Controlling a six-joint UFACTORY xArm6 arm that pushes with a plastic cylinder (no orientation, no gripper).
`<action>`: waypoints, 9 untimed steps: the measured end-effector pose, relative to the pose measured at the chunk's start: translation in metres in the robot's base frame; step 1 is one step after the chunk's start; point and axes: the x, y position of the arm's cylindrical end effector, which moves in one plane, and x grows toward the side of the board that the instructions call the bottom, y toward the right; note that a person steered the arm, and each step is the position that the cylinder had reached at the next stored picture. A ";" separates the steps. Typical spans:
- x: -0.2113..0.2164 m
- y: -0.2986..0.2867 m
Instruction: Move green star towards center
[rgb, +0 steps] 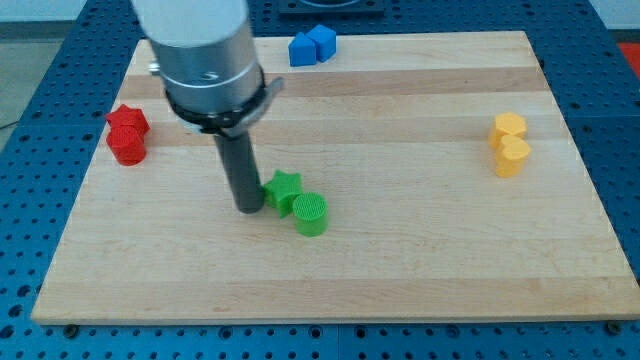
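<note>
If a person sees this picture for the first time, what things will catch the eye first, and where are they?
The big grey arm at the view's upper left stands out first, its dark rod coming down so that my tip sits right at the left side of the green star. A green cylinder touches the star at its lower right. On the wooden board, red blocks lie at the left edge, blue blocks at the top, yellow blocks at the right.

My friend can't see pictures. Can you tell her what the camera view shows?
My tip sits just left of the green star, which touches a green cylinder on a wooden board. Two red blocks sit at the view's left, two blue blocks at the top, two yellow blocks at the right.
</note>
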 end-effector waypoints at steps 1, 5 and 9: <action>-0.026 0.028; -0.041 0.078; -0.094 0.043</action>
